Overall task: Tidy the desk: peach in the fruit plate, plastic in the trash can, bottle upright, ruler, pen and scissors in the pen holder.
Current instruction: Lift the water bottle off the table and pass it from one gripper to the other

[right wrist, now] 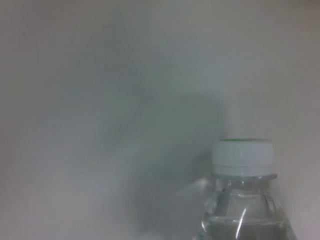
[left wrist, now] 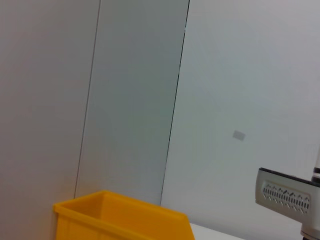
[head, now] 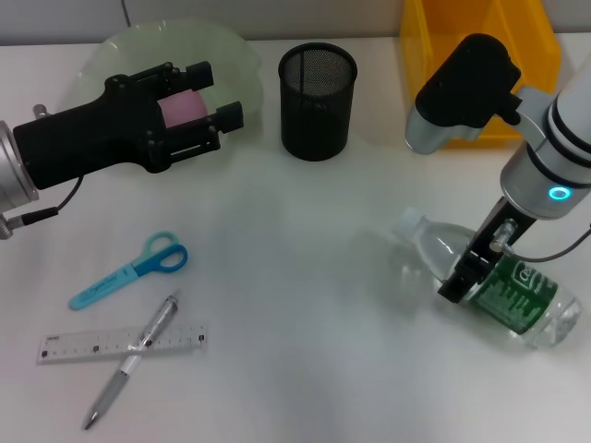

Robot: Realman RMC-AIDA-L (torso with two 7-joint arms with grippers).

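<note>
While the left gripper (head: 214, 95) is empty and the peach (head: 182, 106) lies in the fruit plate (head: 111, 46), the right gripper (head: 464, 279) grasps the lying bottle (head: 503, 293); its wrist view shows the cap (right wrist: 243, 157).

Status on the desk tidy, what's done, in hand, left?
Done: pink peach in the pale green plate. In hand: left gripper holds nothing; right gripper sits on the lying clear bottle. Left: blue scissors, clear ruler, silver pen outside black mesh holder.
</note>
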